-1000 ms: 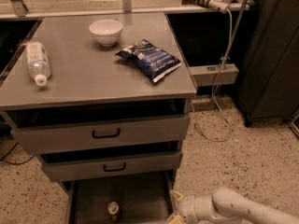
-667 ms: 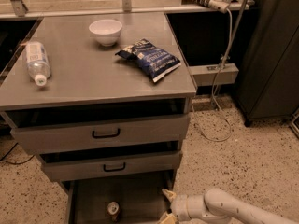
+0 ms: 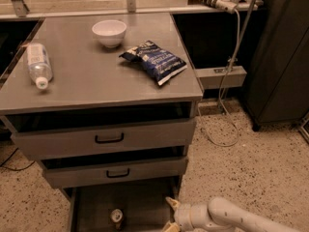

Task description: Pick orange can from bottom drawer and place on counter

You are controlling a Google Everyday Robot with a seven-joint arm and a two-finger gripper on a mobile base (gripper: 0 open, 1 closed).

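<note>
The orange can (image 3: 116, 218) stands upright on the floor of the open bottom drawer (image 3: 145, 204), its silver top showing. My gripper (image 3: 170, 215) is at the drawer's right side, about level with the can and well to its right. Its two yellowish fingers are spread open and empty, pointing left toward the can. The white arm runs off to the lower right. The counter (image 3: 91, 74) is the grey top of the cabinet above.
On the counter lie a clear plastic bottle (image 3: 37, 64) at the left, a white bowl (image 3: 109, 32) at the back and a blue chip bag (image 3: 155, 61) at the right. Two closed drawers with black handles (image 3: 109, 138) sit above the open drawer. Cables hang at the right.
My gripper has moved left, from beside the cabinet to over the right side of the bottom drawer, closer to the can. The can has not moved.
</note>
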